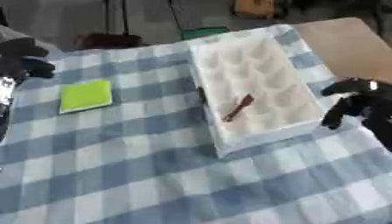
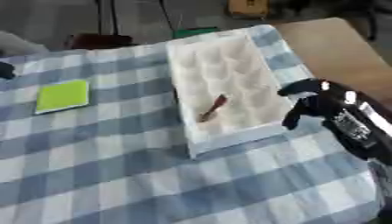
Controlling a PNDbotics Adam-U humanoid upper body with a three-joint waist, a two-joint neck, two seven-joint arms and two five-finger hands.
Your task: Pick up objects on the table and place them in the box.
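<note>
A white shallow box [image 1: 257, 52] lies on the blue-and-white checked cloth, reaching from the far middle toward me. A thin brown stick-like object [image 1: 238, 107] rests inside it near its front end. A lime-green square pad [image 1: 85, 95] lies flat on the cloth to the left. My right hand [image 2: 315, 98] hovers just right of the box's front corner, fingers relaxed and pointing toward the box, holding nothing. My left hand [image 1: 24, 57] shows at the left edge, black fingers curled, nothing seen in them.
The checked tablecloth [image 1: 153, 175] covers the near table. A bare tan tabletop [image 2: 337, 48] shows at the right rear. Beyond the far edge lie a dark reddish object [image 1: 107, 40], a green item [image 1: 203, 32] and an orange thing [image 1: 253, 6] on the floor.
</note>
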